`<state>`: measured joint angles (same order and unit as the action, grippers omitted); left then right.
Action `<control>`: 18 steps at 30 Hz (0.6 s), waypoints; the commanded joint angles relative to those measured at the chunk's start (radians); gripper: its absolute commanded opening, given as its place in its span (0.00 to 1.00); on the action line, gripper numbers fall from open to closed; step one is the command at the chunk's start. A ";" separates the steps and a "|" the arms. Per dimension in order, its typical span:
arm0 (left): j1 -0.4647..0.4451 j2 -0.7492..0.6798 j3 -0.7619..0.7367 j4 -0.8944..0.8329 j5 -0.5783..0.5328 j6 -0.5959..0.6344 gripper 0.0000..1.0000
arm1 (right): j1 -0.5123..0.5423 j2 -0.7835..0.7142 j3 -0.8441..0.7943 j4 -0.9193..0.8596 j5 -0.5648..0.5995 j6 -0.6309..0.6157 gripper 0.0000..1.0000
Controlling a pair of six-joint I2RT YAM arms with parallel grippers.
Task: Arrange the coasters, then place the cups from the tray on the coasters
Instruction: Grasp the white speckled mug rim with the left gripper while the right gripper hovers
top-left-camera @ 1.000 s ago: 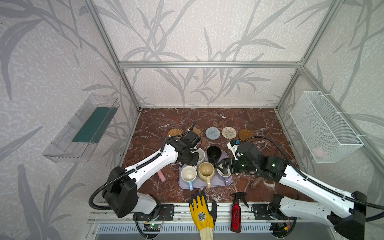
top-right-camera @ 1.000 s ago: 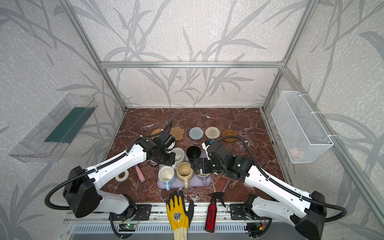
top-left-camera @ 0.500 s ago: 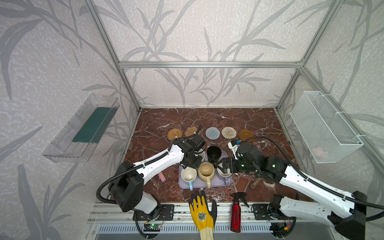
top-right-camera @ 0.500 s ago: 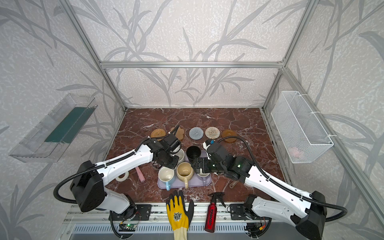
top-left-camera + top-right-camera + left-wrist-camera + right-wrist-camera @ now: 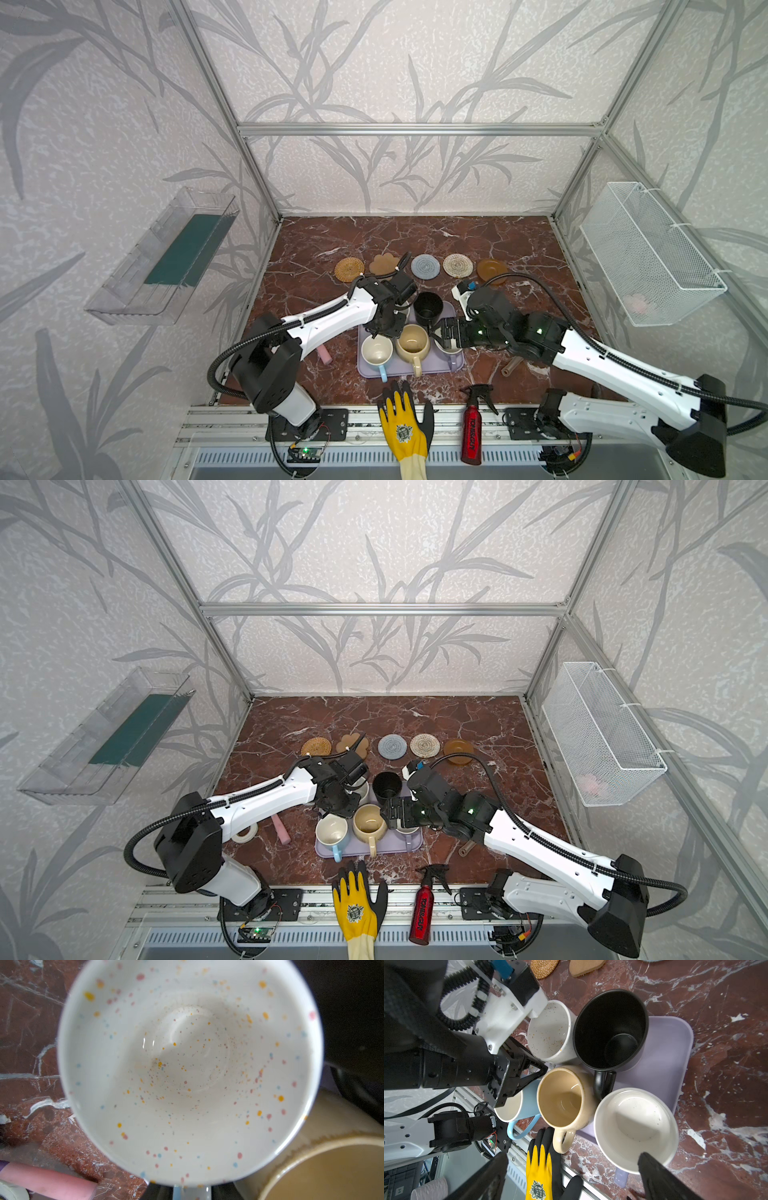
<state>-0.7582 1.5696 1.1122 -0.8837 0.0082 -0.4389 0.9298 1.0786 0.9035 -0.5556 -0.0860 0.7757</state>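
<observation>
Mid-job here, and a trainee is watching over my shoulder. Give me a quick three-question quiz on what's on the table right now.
1. True or false: one cup already stands on a coaster.
2. Which cup fills the left wrist view? A) black B) white speckled cup C) lavender-grey
3. How many coasters lie in the row behind the tray?

Key: 1 false, every coaster is bare; 2 B; 3 five.
</observation>
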 commanded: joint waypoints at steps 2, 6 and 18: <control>-0.006 0.016 0.009 0.019 -0.023 -0.034 0.29 | 0.009 0.000 -0.003 0.009 0.029 0.001 0.97; -0.006 0.038 0.018 0.031 -0.022 -0.038 0.29 | 0.009 -0.006 -0.009 0.009 0.042 0.001 0.97; -0.007 0.064 0.029 0.045 -0.027 -0.042 0.17 | 0.017 0.023 -0.019 0.037 0.027 -0.003 1.00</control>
<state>-0.7597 1.6306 1.1122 -0.8478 0.0021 -0.4702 0.9371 1.0924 0.8925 -0.5407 -0.0608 0.7773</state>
